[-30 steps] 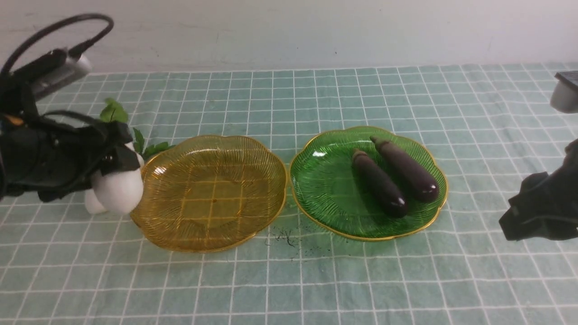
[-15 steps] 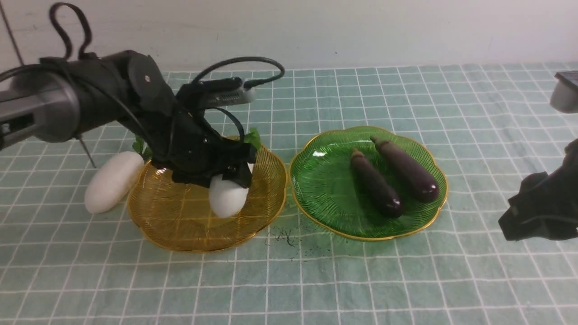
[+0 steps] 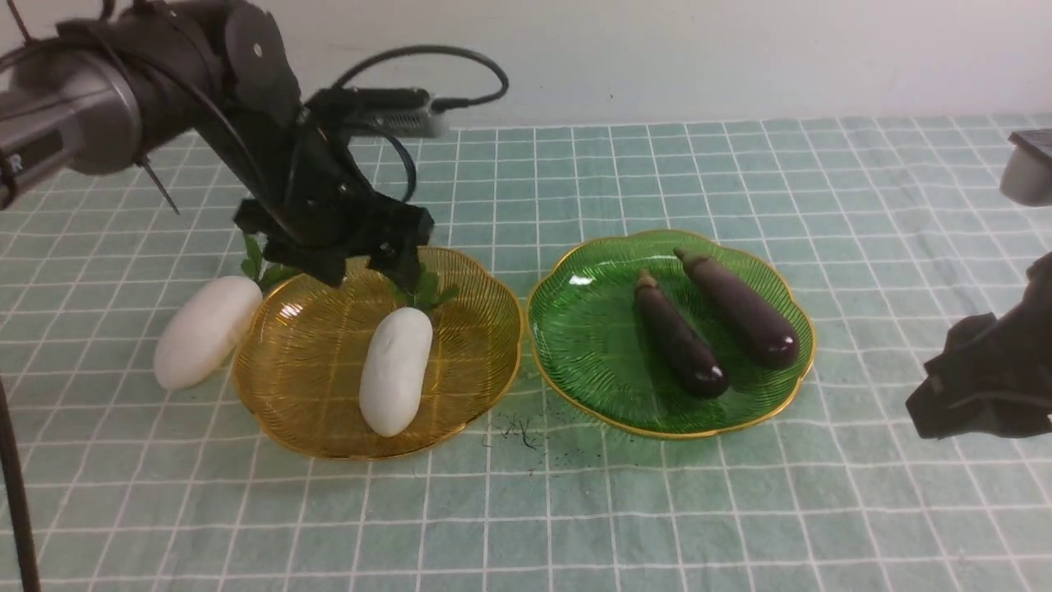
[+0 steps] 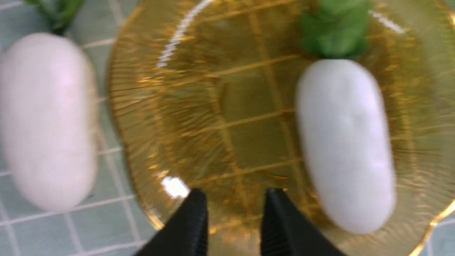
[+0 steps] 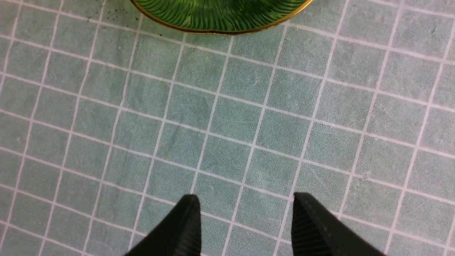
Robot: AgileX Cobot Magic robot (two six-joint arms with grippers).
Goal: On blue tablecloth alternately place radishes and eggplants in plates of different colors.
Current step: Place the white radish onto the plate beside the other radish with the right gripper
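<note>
Loose radish: one white radish lies on the blue tablecloth at centre left of the front view. It is outside the amber plate and just beside its left rim; whether they touch cannot be told.
Way from the jaws: this radish sits down and to the left of the left jaws, with the plate's left rim between them.
Long axis: it runs from lower left to upper right, the green leaves at the upper-right end next to the rim.
Nearer arm: the left arm, by a wide margin; the right arm is at the far right edge, well apart.
Left jaws: parted and empty, hanging over the upper-left part of the amber plate, with only glass showing between the tips in the left wrist view.
Left arm pose: it reaches in from the upper left corner, wrist bent downward, cable looping above it.
Plated radish: a second radish lies free inside the amber plate, leaves toward the top of the frame.
Eggplants: both eggplants rest side by side in the green plate, centre right.
Right jaws: spread and empty over bare cloth, short of the green plate's rim.
Likely next: the left arm would need to swing left, off the plate, and turn its jaws across the loose radish's slanted axis.
</note>
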